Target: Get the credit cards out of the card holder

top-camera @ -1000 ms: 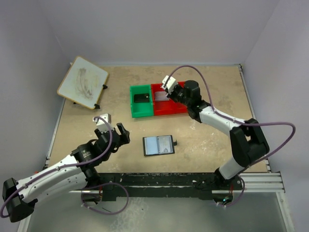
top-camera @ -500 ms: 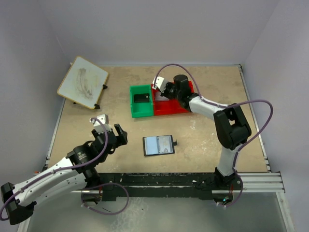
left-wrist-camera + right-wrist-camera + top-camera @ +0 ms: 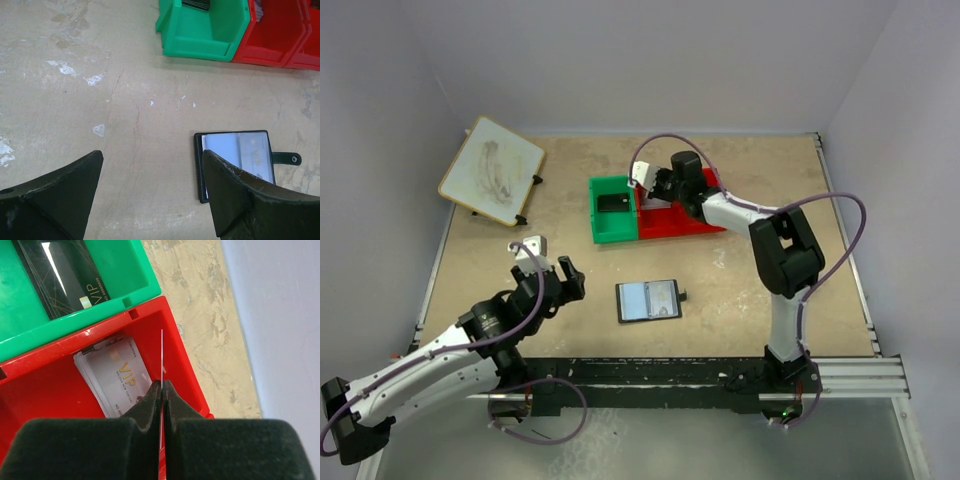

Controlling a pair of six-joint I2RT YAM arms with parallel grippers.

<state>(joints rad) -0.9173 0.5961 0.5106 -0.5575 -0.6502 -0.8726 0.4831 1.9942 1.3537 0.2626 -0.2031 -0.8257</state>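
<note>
My right gripper, pinching a credit card edge-on, has swung over the red bin; dropping it should come next. My left gripper gapes wide, empty.

My left arm and right arm are smooth white link shells joined by chunky black cylindrical joints, and each is bolted by a black base to the black rail at the table's near edge. A thin purple cable loops loosely off each arm, and a small white camera housing sits on each wrist. My left gripper has broad, dark, wedge-shaped fingers with pale scuffs along their edges, while my right gripper has matte black fingers that taper from a soft-looking black block to narrow tips.
</note>
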